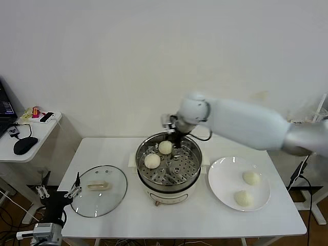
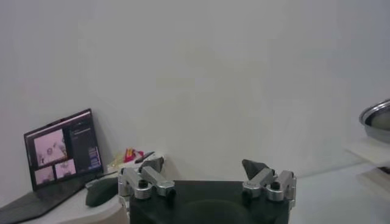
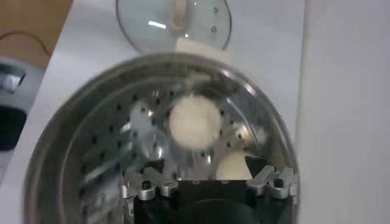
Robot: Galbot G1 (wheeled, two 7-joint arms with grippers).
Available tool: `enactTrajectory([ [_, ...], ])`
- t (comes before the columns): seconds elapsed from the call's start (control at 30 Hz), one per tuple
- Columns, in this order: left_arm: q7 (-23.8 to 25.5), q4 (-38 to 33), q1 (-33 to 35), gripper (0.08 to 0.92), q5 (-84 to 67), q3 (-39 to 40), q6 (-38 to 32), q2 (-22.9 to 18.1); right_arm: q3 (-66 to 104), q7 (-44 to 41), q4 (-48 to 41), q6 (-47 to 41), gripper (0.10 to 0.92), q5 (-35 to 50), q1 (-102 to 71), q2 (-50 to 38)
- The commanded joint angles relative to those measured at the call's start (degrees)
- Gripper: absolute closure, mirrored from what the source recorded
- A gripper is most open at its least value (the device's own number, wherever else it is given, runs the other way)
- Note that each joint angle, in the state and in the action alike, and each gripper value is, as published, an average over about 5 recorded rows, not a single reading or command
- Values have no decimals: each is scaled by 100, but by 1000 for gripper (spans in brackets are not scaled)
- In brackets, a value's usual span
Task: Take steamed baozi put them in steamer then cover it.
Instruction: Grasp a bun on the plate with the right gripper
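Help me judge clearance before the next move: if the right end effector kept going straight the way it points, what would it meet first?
Probably the small cream-white bun just below the open right end effector, in the shiny perforated steel steamer basket; depth is unclear.

We see the steamer (image 1: 169, 169) mouth uncovered, its far side blocked by the right gripper (image 1: 177, 145) and arm above two baozi (image 1: 159, 154). The cover (image 1: 100, 189) lies apart on the counter (image 1: 205, 218), whose front strip stays bare.
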Motion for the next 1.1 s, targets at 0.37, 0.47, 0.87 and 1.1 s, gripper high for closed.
enactTrajectory([
  [0.37, 22, -193, 47, 177, 27, 222, 31, -33, 2335, -601, 1917, 1140, 203, -1970, -2950, -4231],
  [0.47, 28, -228, 70, 177, 51, 259, 43, -42, 3197, -471, 1877, 1160, 203, -2167, -4071, -4313],
  [0.87, 50, -111, 38, 177, 114, 305, 103, -53, 3555, -229, 1221, 1132, 203, -2562, -5049, -3418],
  [1.1, 50, -93, 64, 177, 115, 248, 106, -47, 3502, -172, 890, 1064, 203, -2632, -5117, -3002],
])
